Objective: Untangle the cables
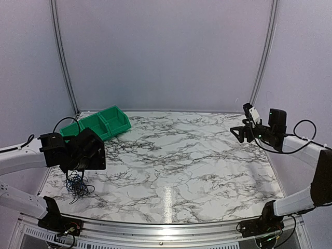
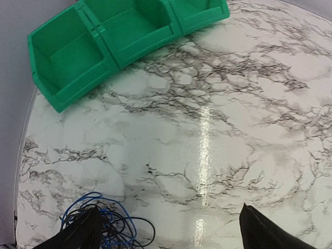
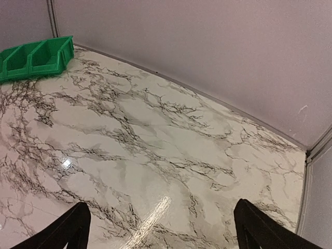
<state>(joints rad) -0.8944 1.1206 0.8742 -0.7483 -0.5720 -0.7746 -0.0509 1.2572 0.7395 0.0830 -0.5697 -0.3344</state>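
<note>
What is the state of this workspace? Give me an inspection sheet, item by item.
Surface: marble-pattern table, glossy, with light glare.
Job's things: tangle of cables, thin blue and black strands in one knot near the left front edge, not yet separated.
Clutter: green bins at far left; compartments in view are empty.
Grippers: left gripper open above the tangle, nothing between its jaws; right gripper open, raised over the right side, empty.
Cables: arm cables, black loops on the arms, apart from the tangle.
Surroundings: walls plain and pale; nothing else seen.
</note>
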